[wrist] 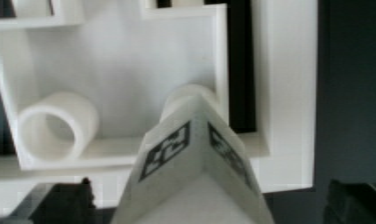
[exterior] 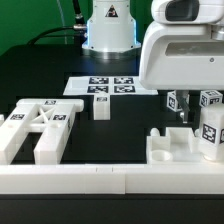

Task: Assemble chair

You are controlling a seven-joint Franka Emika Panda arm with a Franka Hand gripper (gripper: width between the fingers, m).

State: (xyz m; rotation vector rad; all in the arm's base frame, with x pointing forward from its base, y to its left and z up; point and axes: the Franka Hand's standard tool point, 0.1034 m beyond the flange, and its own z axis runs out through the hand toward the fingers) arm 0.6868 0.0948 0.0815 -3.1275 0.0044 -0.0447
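The big white robot arm (exterior: 180, 50) hangs low on the exterior view's right, over the black counter (exterior: 120, 125). Its gripper (exterior: 190, 118) is down among the white chair parts there. The gripper is wide open. In the wrist view its two dark fingertips (wrist: 60, 200) show at the two lower corners, far apart, and a white bar leg (wrist: 188, 160) with a black-and-white tag on it sits between them. The fingertips do not look like they are pressing on it.

Under the gripper lies a chunky white seat block (exterior: 170, 147) with notches in its top. The bar leg stands up at its far right end (exterior: 210, 130). In the wrist view the leg looks tilted and close to the camera. Behind it is a white frame with walls, and a hollow round white socket stands inside that frame, near the leg but not touching it.

On the exterior view's left lies the slotted back frame (exterior: 40, 128), flat on the counter, with tags on top. A small white block (exterior: 100, 108) stands alone near the middle. Just behind it lies the marker board (exterior: 100, 88), flat, with its square tags. A long white rail (exterior: 100, 178) runs across the front edge.
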